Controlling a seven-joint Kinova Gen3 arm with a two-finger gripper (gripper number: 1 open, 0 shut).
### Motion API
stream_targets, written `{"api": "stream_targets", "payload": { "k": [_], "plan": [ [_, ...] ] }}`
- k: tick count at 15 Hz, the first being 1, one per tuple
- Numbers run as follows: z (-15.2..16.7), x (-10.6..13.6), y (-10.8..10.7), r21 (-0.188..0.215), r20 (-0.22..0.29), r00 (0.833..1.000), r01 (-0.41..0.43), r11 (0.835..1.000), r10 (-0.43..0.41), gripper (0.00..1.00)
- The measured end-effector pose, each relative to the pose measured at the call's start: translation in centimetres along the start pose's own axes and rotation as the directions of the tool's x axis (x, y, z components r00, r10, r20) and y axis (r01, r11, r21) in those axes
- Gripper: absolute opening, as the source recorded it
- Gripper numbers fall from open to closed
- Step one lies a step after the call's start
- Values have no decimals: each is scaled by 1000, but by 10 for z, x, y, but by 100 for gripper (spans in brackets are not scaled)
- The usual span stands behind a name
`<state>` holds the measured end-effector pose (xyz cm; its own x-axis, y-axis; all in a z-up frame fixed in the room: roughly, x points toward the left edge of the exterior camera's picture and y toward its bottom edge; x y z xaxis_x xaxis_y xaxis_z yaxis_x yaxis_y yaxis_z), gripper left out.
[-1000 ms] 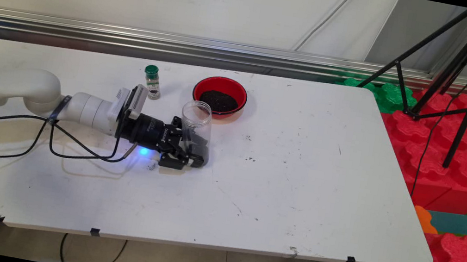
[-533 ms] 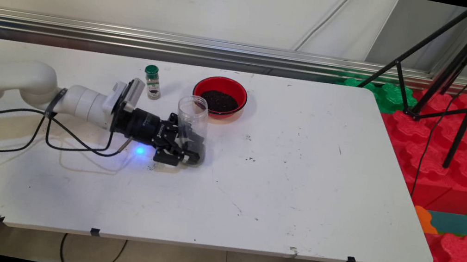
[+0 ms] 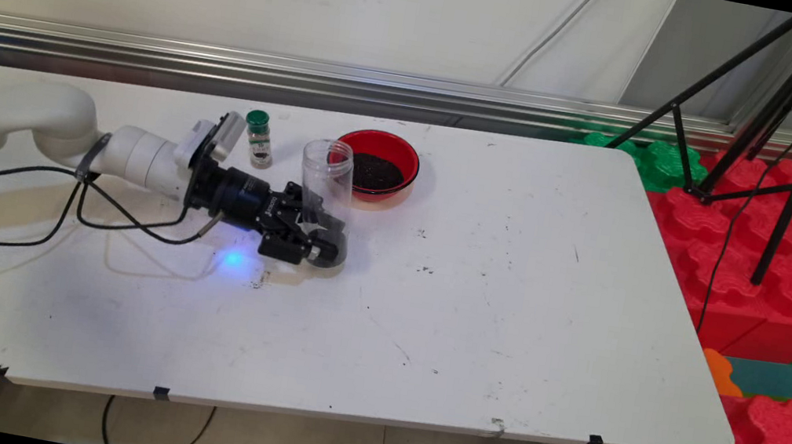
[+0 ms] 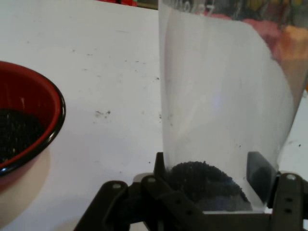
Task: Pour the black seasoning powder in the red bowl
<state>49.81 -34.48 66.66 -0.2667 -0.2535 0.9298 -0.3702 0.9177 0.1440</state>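
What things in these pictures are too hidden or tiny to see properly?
- Clear jar: its base hides behind the gripper in the main view; the hand view cuts off its top.
- Red bowl: the hand view's left edge cuts it.
- Green-capped spice bottle: label too small to read.

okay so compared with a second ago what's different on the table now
The gripper, still shut on the clear jar, has carried it almost straight up off the table. The jar now tilts slightly, with dark grains in its bottom. The bowl, the bottle and the table stayed as they were.
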Motion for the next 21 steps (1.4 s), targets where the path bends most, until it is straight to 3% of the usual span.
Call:
{"api": "stream_targets", "payload": {
  "k": [7, 12, 14, 18, 21],
  "plan": [
    [-3, 11, -11, -23, 7, 989, 147, 989, -147, 0],
    [0, 22, -18, -42, 11, 956, 294, 955, -294, 0],
    [2, 27, -19, -52, 13, 932, 363, 930, -363, 0],
    [5, 35, -20, -69, 14, 865, 501, 863, -501, 0],
    [9, 42, -22, -82, 15, 792, 609, 789, -610, 0]
  ]
}}
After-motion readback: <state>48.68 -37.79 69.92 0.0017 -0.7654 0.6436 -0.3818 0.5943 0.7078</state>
